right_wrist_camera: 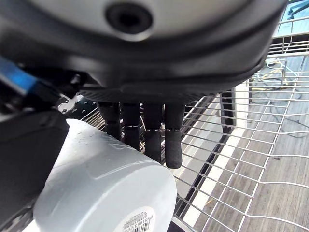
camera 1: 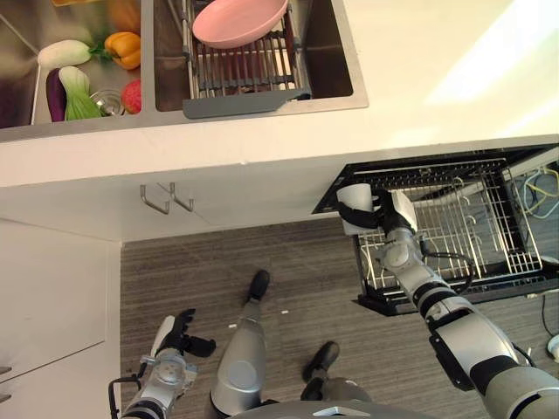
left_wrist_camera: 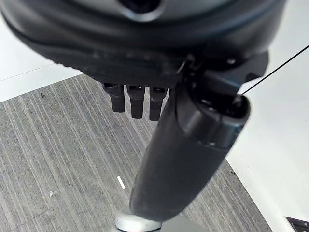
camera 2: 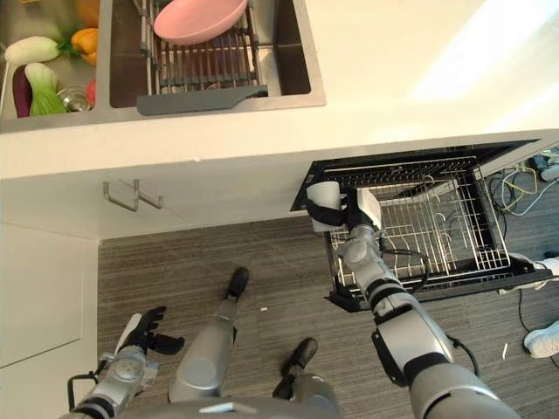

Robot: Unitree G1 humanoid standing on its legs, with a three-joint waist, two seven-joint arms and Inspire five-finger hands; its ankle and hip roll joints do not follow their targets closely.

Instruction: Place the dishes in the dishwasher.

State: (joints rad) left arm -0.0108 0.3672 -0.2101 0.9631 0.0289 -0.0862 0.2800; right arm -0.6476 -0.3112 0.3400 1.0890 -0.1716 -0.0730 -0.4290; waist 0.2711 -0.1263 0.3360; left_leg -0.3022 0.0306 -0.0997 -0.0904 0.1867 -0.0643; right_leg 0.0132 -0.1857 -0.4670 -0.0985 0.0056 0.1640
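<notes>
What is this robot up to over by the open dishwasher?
It is loading dishes. Its right hand holds a white cup over the far-left corner of the pulled-out dishwasher rack. Its left hand hangs idle, low above the floor. A pink bowl waits on the drying rack in the sink.

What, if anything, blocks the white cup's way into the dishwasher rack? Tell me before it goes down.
Nothing visible does. The right hand holds the white cup at the back left corner of the pulled-out dishwasher rack. The wire grid beside the cup looks bare. The pink bowl sits on the sink rack.
</notes>
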